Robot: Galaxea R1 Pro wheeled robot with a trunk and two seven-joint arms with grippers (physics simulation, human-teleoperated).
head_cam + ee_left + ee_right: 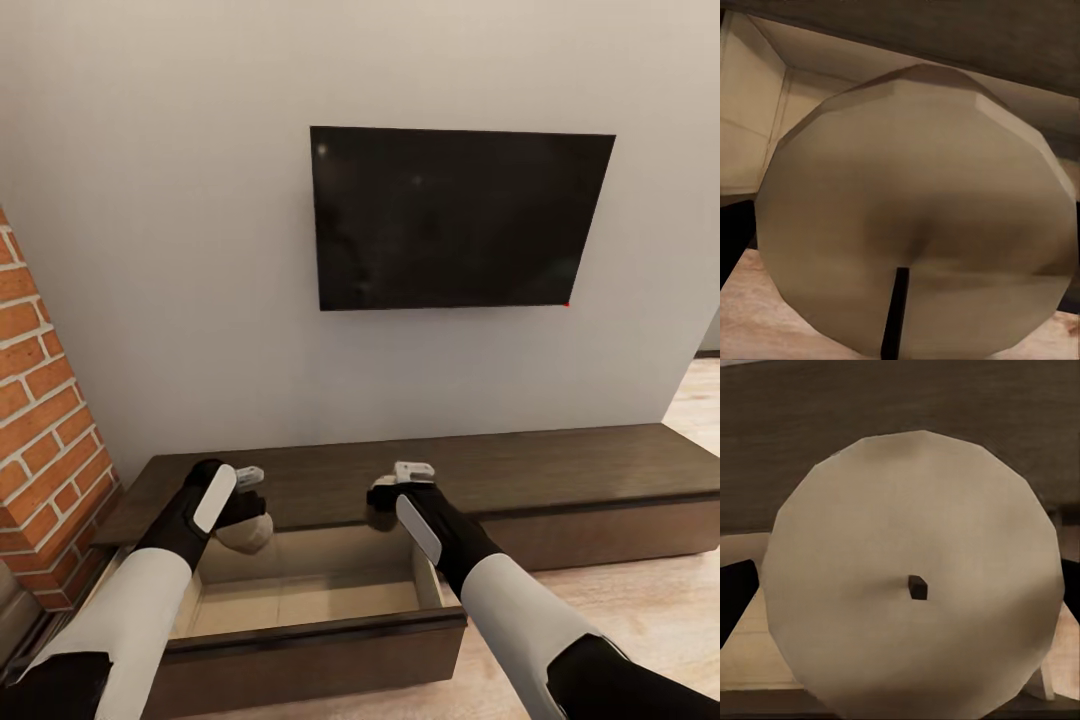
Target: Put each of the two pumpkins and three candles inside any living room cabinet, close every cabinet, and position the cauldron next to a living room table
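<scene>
Over the open drawer [300, 600] of the cabinet [560, 480], both arms are reaching forward from the near edge of the head view. The left gripper [245, 500] is clamping a candle [245, 532] and holding it above the drawer's back left part. The left wrist view is showing that candle [915, 217] from its top, cream-white, with its dark wick [896, 311] leaning toward the camera. The right gripper [395, 485] is hovering over the drawer's back right corner, close to the cabinet top. A second candle [911, 577] is sitting large before the right wrist camera, so the right gripper is probably clamped on it, its fingers showing at both sides, though I cannot tell for sure. The drawer's pale floor is lying bare where it shows. Beyond, a television [460, 215] is hanging on the grey wall, with a brick fireplace [40, 420] at the left.

Risks, as I judge them: the right candle is hanging near the cabinet top's edge, so letting go there might land it on the top or wedge it behind the drawer. Either candle, dropped from height, could roll or tip.
</scene>
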